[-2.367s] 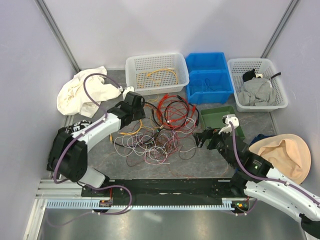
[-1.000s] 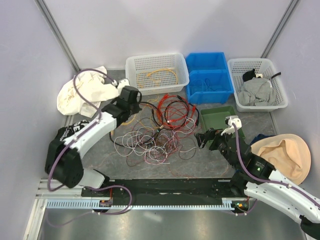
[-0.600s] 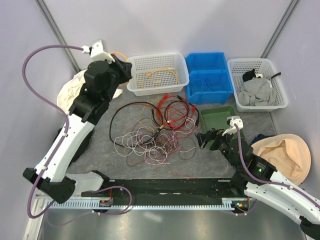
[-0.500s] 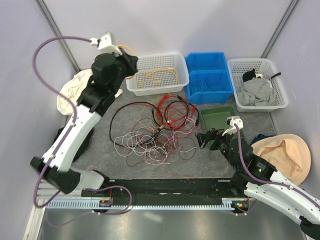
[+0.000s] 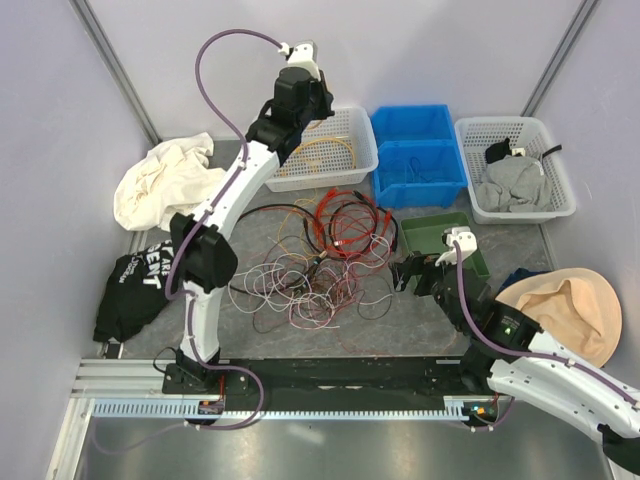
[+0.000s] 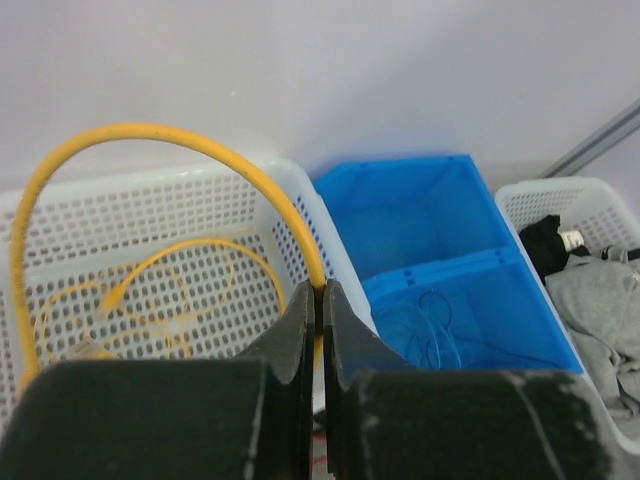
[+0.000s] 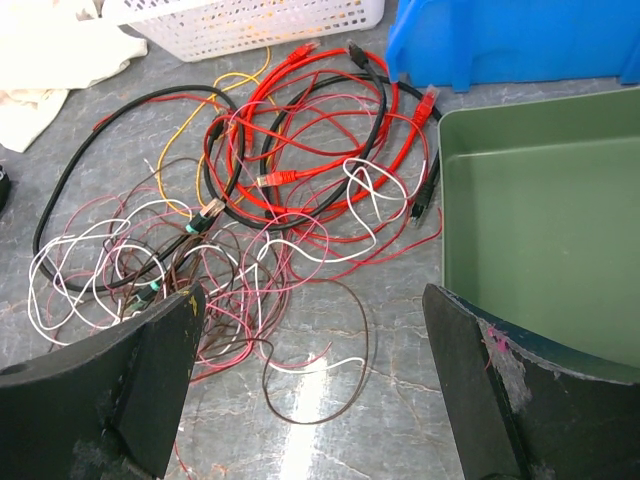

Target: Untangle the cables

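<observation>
A tangle of cables point(image 5: 320, 260) in red, black, white, pink and brown lies on the grey table; the right wrist view shows it too point(image 7: 280, 200). My left gripper point(image 5: 308, 112) is raised over the white basket point(image 5: 262, 150) at the back. It is shut on a yellow cable point(image 6: 150, 130), which arches up from the fingertips point(image 6: 320, 290) and drops into the basket point(image 6: 120, 200), where thinner yellow wire lies. My right gripper point(image 5: 405, 275) hovers low at the tangle's right edge. It is open point(image 7: 312, 300), with bare table and a brown loop between its fingers.
A blue bin point(image 5: 420, 150) with thin blue wire stands right of the white basket. A green tray point(image 5: 440, 235) sits just right of the tangle. Farther right is a white basket with grey cloth point(image 5: 515, 170). Cream cloth point(image 5: 160, 185), a black shirt point(image 5: 135, 280) and a beige hat point(image 5: 570, 310) lie around.
My left arm has risen from the tangle's left side and swung back over the white basket, carrying the yellow cable out of the pile. The right arm has hardly moved.
</observation>
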Motion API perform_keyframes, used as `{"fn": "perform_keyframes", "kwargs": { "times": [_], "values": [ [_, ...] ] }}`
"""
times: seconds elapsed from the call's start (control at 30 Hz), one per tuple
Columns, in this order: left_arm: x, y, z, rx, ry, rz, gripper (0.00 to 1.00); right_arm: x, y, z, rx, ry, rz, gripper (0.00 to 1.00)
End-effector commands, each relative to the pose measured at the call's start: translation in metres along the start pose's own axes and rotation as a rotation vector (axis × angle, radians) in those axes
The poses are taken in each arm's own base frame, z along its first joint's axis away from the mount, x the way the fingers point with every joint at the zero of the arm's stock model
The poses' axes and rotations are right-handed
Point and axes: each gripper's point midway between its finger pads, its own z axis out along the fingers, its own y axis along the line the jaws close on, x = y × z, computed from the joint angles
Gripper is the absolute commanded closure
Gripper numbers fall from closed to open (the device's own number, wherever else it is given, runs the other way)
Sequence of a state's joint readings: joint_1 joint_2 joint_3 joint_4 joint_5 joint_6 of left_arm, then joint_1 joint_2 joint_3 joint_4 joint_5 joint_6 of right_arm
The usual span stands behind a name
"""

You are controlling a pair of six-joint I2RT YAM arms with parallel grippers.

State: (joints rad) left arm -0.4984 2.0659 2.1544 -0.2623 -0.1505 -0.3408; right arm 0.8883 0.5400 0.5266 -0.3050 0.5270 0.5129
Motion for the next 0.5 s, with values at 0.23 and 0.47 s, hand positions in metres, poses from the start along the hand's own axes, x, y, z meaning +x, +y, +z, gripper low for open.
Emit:
{"fn": "perform_keyframes", "kwargs": {
  "times": [0.23,0.47],
  "values": [
    [-0.029,0.011,0.027,0.02,-0.079,-0.006,0.07,-0.031,0.002,0.0,0.031,-0.089,0.003,0.02],
    [-0.072,-0.005,-0.049,-0.014,-0.156,0.0,0.0,-0.024,0.003,0.003,0.023,-0.075,0.002,0.02]
  ]
}}
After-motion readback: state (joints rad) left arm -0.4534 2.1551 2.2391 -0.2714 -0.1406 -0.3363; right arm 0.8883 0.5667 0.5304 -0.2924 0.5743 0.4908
